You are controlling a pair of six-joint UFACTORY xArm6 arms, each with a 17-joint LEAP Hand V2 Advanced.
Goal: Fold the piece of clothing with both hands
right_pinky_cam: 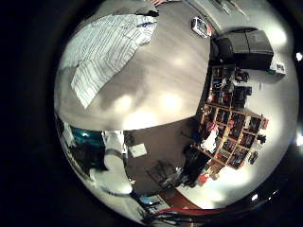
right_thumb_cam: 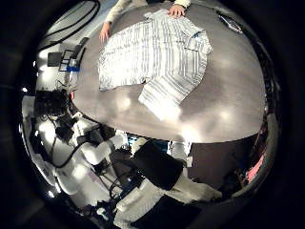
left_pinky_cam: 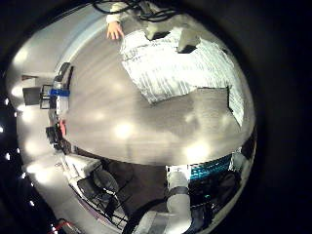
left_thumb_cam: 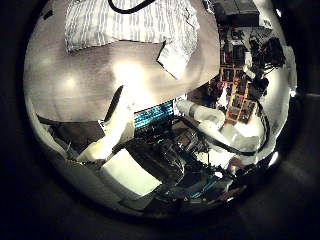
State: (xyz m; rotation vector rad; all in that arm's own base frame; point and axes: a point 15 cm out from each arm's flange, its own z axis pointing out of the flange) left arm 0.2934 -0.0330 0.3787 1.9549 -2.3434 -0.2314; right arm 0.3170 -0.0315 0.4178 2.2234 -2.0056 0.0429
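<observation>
Spread flat on the pale wooden bench (right_thumb_cam: 229, 95), well below both palms, a white, grey-striped short-sleeved cloth shirt (right_thumb_cam: 157, 57) is touched by a person's hands (right_thumb_cam: 176, 10); neither robot hand's finger state can be told.

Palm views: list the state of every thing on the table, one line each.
Striped shirt: spread flat on the table, unfolded, short sleeves out.
Table: carries the shirt.
Person's hands: resting on the shirt's far edge.
Robot's hands: two fingers of the left hand visible over the shirt, state cannot be told.

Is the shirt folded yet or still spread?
Spread: the striped shirt lies flat on the table, both sleeves out, a person's hands at its far edge.
</observation>
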